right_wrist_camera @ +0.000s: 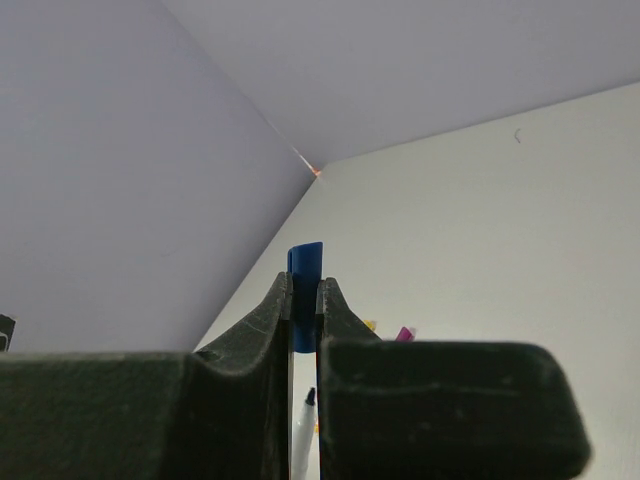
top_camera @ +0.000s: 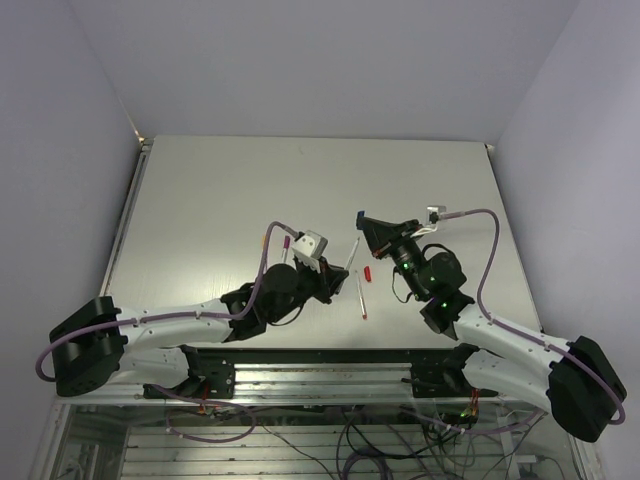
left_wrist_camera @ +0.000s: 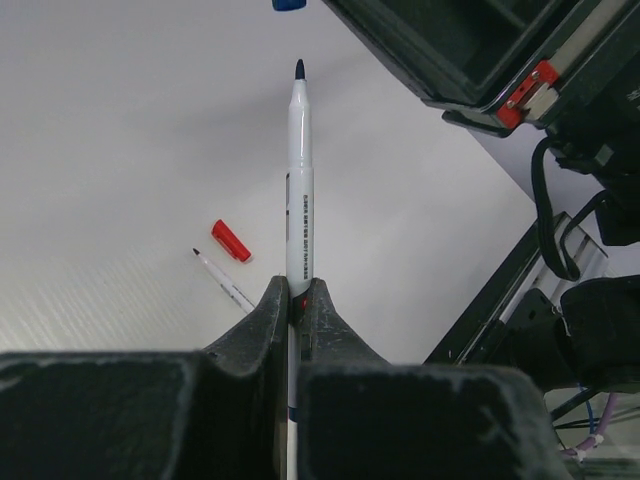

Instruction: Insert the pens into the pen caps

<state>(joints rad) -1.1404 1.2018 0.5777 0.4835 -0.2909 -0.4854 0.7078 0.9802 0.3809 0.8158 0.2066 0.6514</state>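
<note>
Two arms meet mid-worktop, toward the near edge, in the top view, left gripper (top_camera: pixel 335 268) facing right gripper (top_camera: pixel 362 220); a red cap (top_camera: pixel 367 272) and a loose pen (top_camera: pixel 361 296) lie between them. Left wrist view: jaws clenched on a blue-tipped pen (left_wrist_camera: pixel 299 150), its nib just short of the blue cap (left_wrist_camera: pixel 289 4). Right wrist view: jaws pinch that cap. Risk: slight misalignment could knock the cap from that shallow pinch.

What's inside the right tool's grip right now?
A blue cap sits clamped in the right tool, its upper end poking above the fingers. Its lower end is clear of the fingers, its opening facing the pen tip.
</note>
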